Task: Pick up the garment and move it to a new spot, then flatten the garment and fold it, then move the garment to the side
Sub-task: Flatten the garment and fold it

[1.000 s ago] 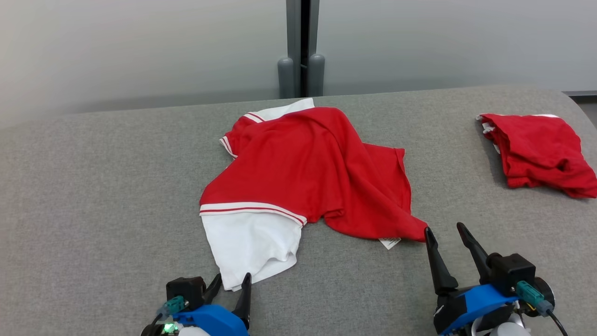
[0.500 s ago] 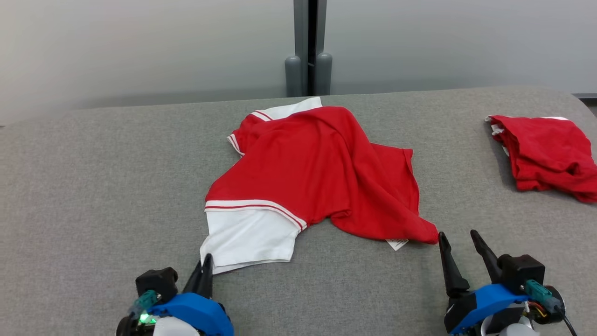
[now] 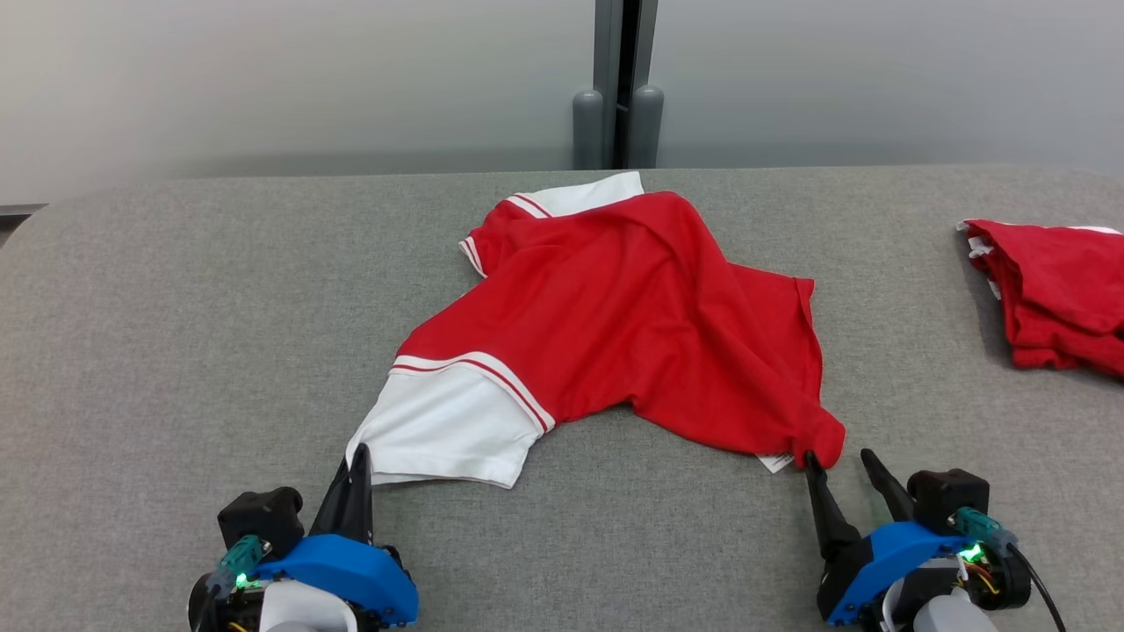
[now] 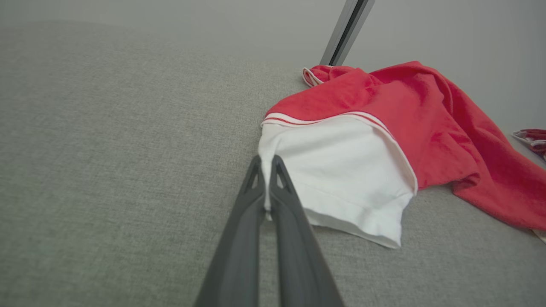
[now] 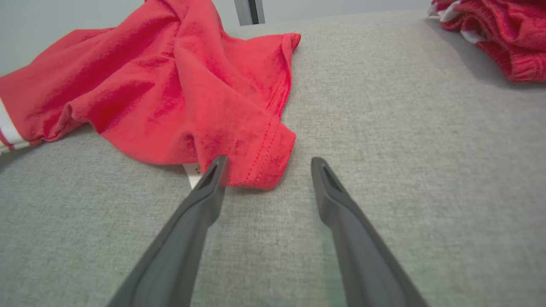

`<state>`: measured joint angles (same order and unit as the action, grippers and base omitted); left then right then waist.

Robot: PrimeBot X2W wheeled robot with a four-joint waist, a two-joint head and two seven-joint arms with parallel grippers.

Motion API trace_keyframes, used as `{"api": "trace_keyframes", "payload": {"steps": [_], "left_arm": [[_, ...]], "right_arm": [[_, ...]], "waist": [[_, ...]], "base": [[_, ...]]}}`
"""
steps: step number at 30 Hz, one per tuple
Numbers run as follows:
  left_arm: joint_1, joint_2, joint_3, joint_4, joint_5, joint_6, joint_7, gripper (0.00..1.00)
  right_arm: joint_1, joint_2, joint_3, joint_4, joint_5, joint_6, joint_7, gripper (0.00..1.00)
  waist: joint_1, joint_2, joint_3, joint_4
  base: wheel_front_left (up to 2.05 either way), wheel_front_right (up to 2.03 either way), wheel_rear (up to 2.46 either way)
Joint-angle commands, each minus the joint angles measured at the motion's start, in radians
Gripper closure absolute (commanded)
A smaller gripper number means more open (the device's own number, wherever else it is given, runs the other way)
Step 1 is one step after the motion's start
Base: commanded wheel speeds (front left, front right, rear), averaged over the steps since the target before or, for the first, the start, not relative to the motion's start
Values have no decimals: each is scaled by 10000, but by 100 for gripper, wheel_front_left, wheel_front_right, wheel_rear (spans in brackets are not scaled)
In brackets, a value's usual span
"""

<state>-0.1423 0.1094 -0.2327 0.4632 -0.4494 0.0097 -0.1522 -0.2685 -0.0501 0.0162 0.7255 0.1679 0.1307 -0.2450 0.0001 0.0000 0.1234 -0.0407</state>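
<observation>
Grey surface [image 3: 176, 307]: left gripper [image 3: 358, 453] tight on garment [image 3: 632, 307]

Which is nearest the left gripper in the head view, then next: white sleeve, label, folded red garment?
1. white sleeve: pinched in the left gripper.
2. label: to its right, at the red hem.
3. folded red garment: far right.
</observation>
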Motion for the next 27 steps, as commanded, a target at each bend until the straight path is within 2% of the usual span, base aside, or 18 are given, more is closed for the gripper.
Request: {"api": "trace_keyframes", "payload": {"steps": [1,4,5,7,9,11,12,13,16,17,19,24,27], "left_arm": [[63,28,15,-70,-20,60,-9,100],[54,20,-31,-160,-44,64,11,100],[51,27,-42,-185,-55,67,12,100],[41,52,-57,-223,-48,85,15,100],[20,79,-76,-263,-58,96,22,100],[14,96,-90,-281,-60,118,33,100],[13,108,-94,-287,-51,125,42,100],[10,113,-101,-296,-60,134,52,100],[6,132,-132,-314,-84,146,57,100],[7,142,-145,-328,-88,146,63,100],[5,167,-150,-371,-94,147,29,100],[-76,258,-116,-686,-132,76,-182,100],[-180,283,-33,-1123,-251,-28,-276,100]], "right_arm": [[-155,-7,50,156,37,1,9,0],[-437,-9,177,625,138,1,-12,0],[-526,-7,205,754,152,1,-26,13],[-718,-7,248,1008,134,1,-53,24],[-979,-7,294,1334,116,1,-115,22],[-1111,-7,399,1642,241,1,-101,29],[-1192,-7,489,1800,248,1,-95,37],[-1271,-7,579,1967,258,1,-89,50],[-1470,2,804,2412,118,1,-55,60],[-1526,2,875,2514,152,1,-56,70],[-1636,2,1015,2544,351,1,-88,100],[-1798,-7,866,1904,610,1,-201,100],[-1642,-10,588,956,421,1,-211,100]], "waist": [[-1,0,14,7],[-1,0,59,9],[-1,0,69,4],[-1,0,93,-10],[-1,0,115,-19],[-1,0,121,-21],[-1,0,125,-23],[-1,0,131,-23],[-1,0,144,-19],[-1,0,148,-14],[-1,0,148,-9],[-1,0,56,-86],[-1,0,-92,-198]], "base": [[0,0,0],[0,0,0],[0,0,0],[0,0,0],[0,0,0],[0,0,0],[0,0,0],[0,0,0],[0,0,0],[0,0,0],[0,0,0],[0,0,0],[0,0,0]]}}
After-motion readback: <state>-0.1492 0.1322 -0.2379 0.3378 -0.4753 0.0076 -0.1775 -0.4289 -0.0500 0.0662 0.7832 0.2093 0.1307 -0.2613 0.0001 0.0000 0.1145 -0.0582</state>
